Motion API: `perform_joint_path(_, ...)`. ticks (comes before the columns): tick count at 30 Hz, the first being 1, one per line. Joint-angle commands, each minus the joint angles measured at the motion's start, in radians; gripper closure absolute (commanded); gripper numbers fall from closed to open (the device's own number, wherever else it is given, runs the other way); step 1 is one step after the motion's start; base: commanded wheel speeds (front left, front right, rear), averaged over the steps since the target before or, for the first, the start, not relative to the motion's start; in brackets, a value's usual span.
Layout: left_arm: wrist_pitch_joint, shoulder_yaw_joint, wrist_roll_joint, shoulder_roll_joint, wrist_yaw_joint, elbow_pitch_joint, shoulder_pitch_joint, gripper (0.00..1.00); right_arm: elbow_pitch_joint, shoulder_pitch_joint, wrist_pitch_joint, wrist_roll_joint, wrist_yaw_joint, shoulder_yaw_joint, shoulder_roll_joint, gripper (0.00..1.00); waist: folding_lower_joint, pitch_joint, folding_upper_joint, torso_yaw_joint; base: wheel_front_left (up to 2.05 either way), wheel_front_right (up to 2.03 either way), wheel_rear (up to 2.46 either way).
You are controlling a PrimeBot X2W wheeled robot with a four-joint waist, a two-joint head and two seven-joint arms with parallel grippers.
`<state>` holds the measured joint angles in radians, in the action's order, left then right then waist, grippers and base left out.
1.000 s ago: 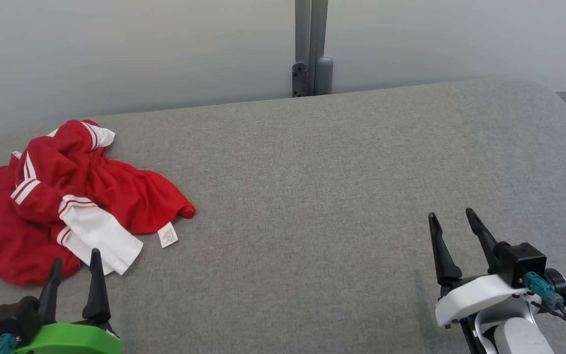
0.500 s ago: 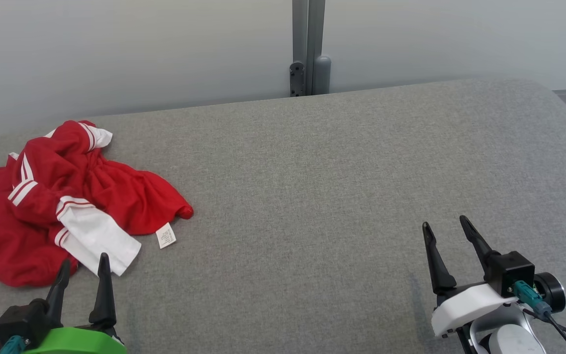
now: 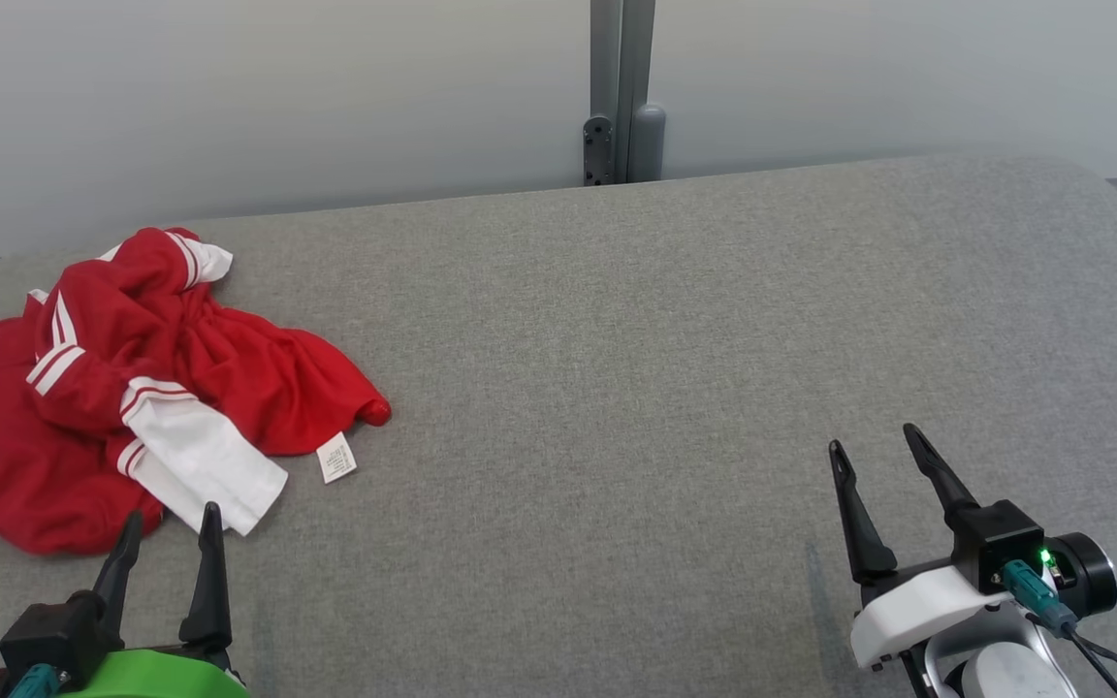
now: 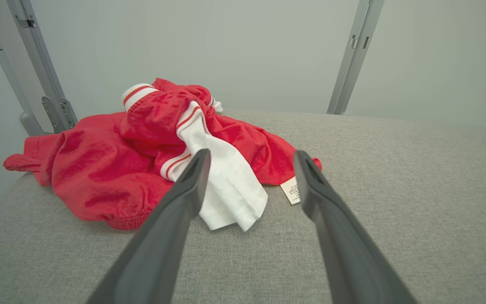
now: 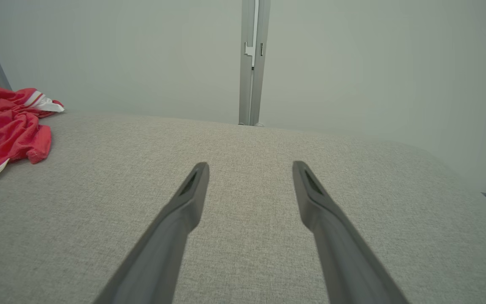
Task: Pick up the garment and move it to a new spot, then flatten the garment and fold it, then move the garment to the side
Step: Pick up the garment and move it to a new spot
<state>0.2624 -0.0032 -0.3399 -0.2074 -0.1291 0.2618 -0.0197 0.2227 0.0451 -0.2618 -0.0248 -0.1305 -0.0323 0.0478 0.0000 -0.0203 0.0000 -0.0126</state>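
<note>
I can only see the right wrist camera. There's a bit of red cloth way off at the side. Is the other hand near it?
Observer: Yes, the left hand is right in front of the garment, pointing at it.
Operator: Is it holding it?
Observer: No, that hand is open and empty.
Operator: Which bit is closest to it?
Observer: A white sleeve, lying on the near edge of the red heap.
</note>
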Motion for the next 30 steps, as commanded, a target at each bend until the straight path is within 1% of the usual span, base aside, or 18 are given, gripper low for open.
perform_joint_path(1, 0.003, -0.002, -0.001, -0.007, -0.003, 0.001, -0.008, 0.0, 0.001, -0.01, -0.005, -0.002, 0.0, 0.004, 0.005, 0.0, 0.0, 0.0, 0.0, 0.006, 0.0, 0.0, 0.0)
perform_joint_path(6, 0.003, -0.004, -0.006, -0.008, -0.003, 0.008, 0.001, 0.0, 0.0, -0.01, -0.005, 0.005, 0.0, -0.006, 0.004, 0.0, 0.0, 0.002, 0.0, 0.031, 0.0, 0.0, 0.0)
perform_joint_path(9, 0.003, -0.003, -0.009, -0.004, -0.003, 0.011, 0.007, 0.0, -0.001, -0.015, -0.005, 0.013, 0.0, -0.008, 0.005, 0.0, 0.0, 0.006, 0.0, 0.065, 0.0, 0.0, 0.0)
perform_joint_path(14, 0.003, -0.003, -0.009, 0.001, -0.003, 0.017, 0.011, 0.0, 0.008, -0.017, -0.004, 0.021, 0.0, -0.014, 0.004, 0.0, 0.0, 0.017, 0.0, 0.158, 0.0, 0.0, 0.0)
perform_joint_path(22, 0.003, 0.012, 0.004, 0.002, -0.003, 0.026, -0.004, 0.0, 0.031, 0.0, -0.004, 0.028, 0.0, -0.053, 0.004, 0.0, 0.0, 0.034, 0.0, 0.343, 0.0, 0.0, 0.0)
perform_joint_path(27, 0.002, 0.022, 0.009, 0.0, -0.003, 0.024, -0.022, 0.0, 0.041, 0.017, -0.004, 0.044, 0.0, -0.079, 0.005, 0.0, 0.0, 0.041, 0.0, 0.413, 0.0, 0.0, 0.0)
perform_joint_path(30, 0.002, 0.029, 0.004, -0.005, -0.003, 0.023, -0.025, 0.0, 0.045, 0.022, -0.004, 0.053, 0.0, -0.089, 0.005, 0.0, 0.0, 0.04, 0.0, 0.434, 0.0, 0.0, 0.0)
